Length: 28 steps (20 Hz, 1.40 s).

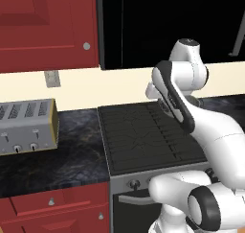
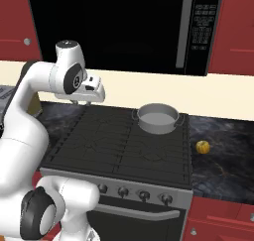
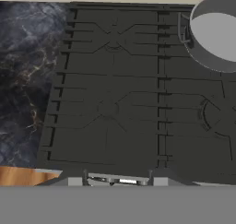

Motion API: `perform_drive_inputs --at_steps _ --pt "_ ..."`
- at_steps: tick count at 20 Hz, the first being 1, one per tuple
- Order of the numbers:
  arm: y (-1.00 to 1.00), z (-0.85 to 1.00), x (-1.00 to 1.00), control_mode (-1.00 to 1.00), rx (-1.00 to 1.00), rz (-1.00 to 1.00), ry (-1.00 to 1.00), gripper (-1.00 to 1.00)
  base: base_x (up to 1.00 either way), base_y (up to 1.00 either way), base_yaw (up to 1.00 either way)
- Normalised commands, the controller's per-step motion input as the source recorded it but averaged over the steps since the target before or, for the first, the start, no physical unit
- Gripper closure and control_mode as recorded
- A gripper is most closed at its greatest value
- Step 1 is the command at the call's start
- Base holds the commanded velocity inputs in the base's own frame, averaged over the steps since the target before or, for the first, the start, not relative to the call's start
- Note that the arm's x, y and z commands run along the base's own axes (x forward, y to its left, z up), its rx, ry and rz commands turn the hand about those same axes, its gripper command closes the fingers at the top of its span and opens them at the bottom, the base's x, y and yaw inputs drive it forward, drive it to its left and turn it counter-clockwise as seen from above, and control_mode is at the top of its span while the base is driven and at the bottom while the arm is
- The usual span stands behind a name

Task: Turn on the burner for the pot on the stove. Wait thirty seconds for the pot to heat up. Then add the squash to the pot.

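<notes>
Knobs (image 2: 133, 193) come first, I judge, since nothing here tells me the burner under the pot (image 2: 158, 118) is lit. From my right base view the pot sits on the stove (image 2: 119, 146) at the back right grate, about 1 o'clock from the stove's middle, and the squash (image 2: 202, 147) lies on the table just right of the stove, at 4 o'clock from the pot and apart from it. My fingers (image 2: 82, 101) hang over the stove's back left corner, spread apart and holding nothing. In the hand view the pot (image 3: 216, 32) shows at 1 o'clock, well apart from the fingers. The knob row runs along the front panel, low and toward me, so I reckon the hand must drop forward and right, to a knob on the right side.
</notes>
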Motion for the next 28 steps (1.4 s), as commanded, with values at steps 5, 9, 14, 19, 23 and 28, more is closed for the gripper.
perform_drive_inputs --at_steps 5,9,14,19,23,28 --pt "-0.1 0.0 -0.34 -1.0 0.0 -0.05 0.0 -1.0 0.0 0.0 0.0" --pt "-0.32 0.0 -0.66 -1.0 0.01 -0.09 0.0 -1.0 0.0 0.0 0.0" --pt "-0.48 -0.08 -0.62 -1.0 0.02 -0.13 0.01 -1.0 0.0 0.0 0.0" --pt "-0.44 -0.14 -0.54 -1.0 0.0 -0.13 0.0 -1.0 0.0 0.0 0.0" --pt "-0.53 -0.12 -0.58 -1.0 0.02 -0.11 0.0 -1.0 0.0 0.0 0.0" --pt "-0.5 -0.15 -0.49 -1.0 0.03 -0.11 0.01 -1.0 0.0 0.0 0.0"
